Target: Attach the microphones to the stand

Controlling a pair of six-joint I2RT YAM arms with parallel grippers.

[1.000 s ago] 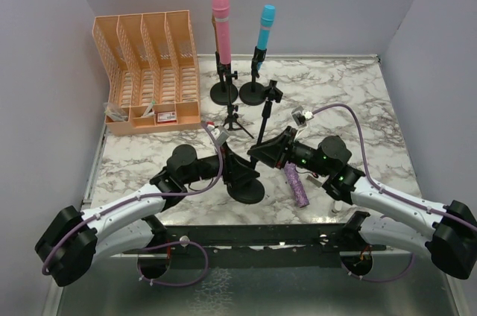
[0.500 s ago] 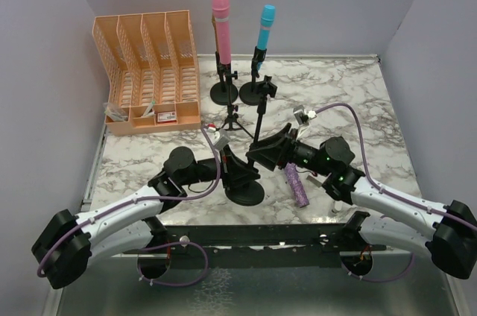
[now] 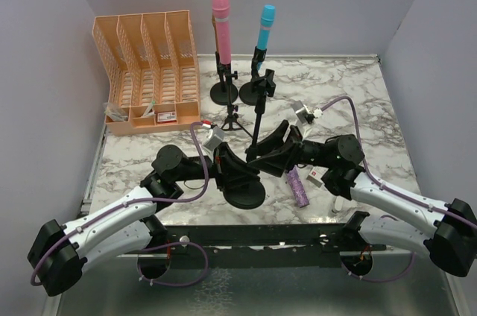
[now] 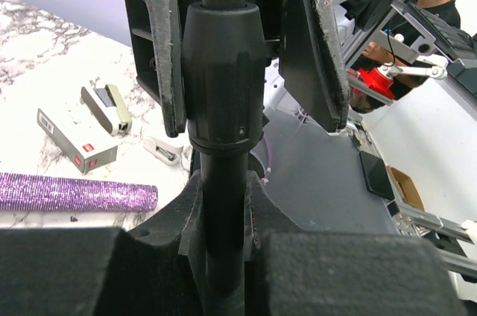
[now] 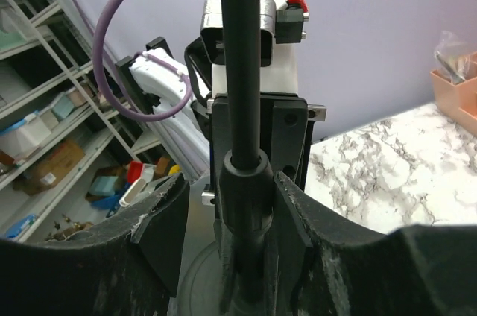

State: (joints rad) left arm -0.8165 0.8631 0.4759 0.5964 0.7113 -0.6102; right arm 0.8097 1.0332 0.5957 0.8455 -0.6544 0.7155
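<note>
A black stand with a round base stands at the front middle, its pole rising to an empty clip. My left gripper is shut on the lower pole. My right gripper is open, its fingers straddling the pole's collar; one finger touches it and the other stands apart. The purple glitter microphone lies flat on the table right of the base and also shows in the left wrist view. The pink microphone and the cyan microphone stand clipped in stands at the back. The gold microphone is partly hidden behind the pink one.
An orange file organizer stands at the back left, with small boxes in its front tray. A small black tripod stands behind the held stand. A white-and-red box lies by the purple microphone. The table is marble, with walls on three sides.
The stand's pole has swung from leaning right to more upright, and its clip has moved left and back. Both wrists have shifted slightly around the pole. The purple microphone has not moved.
</note>
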